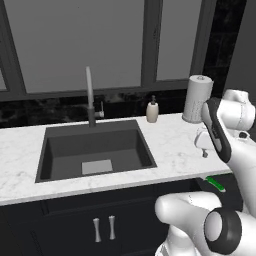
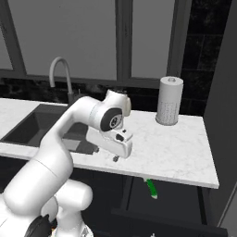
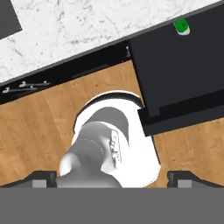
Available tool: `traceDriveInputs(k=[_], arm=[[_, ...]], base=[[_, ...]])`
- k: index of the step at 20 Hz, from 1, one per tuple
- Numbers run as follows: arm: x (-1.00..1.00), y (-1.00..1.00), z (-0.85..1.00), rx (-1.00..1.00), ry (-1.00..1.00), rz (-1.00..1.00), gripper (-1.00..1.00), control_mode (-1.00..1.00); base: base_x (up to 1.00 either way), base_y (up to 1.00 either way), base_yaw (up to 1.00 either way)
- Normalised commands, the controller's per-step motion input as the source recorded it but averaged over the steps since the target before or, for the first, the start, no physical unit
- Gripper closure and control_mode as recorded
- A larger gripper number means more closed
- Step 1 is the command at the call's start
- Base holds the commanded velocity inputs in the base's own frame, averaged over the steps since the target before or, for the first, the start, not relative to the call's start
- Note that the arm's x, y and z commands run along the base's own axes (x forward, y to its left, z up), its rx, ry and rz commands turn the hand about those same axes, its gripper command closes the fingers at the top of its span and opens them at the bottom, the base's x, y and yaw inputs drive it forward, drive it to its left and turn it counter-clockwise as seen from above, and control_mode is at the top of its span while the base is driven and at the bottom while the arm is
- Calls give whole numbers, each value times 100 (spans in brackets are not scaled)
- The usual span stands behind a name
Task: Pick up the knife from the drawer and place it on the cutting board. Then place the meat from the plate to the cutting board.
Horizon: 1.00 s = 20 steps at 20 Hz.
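White marble bench [image 2: 185,152] is running under dark windows. Knife [image 2: 151,188] is lying in the pulled-out drawer [image 3: 183,74] below; light, rigid, slim. Grip the green handle. Gripper [image 2: 105,153] is hovering above, jaws spread apart.

- The knife [image 2: 151,188] is showing just its green handle below the worktop's [image 2: 176,152] front edge; its blade is lying hidden under that edge.
- In the left base view, the robot's arm is beside the knife's handle.
- In the hand view, the worktop's [image 3: 87,26] front edge is cutting off the knife [image 3: 181,27], and the drawer [image 3: 183,78] is running out past the right edge.
- The gripper [image 3: 111,178] is showing only its fingertips [image 3: 41,179], set far apart.
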Motion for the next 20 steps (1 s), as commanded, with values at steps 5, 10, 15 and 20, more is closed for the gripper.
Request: traceDriveInputs(k=[5, 10, 15, 20], arm=[[13, -71, 0, 0, 0, -8, -100, -100], [0, -94, -15, 0, 0, -3, -100, -100], [0, -46, -63, -2, 0, 4, -100, -100], [0, -36, -99, -4, 0, 10, -100, -100]], base=[[0, 0, 0], [0, 0, 0], [0, 0, 0], [0, 0, 0]])
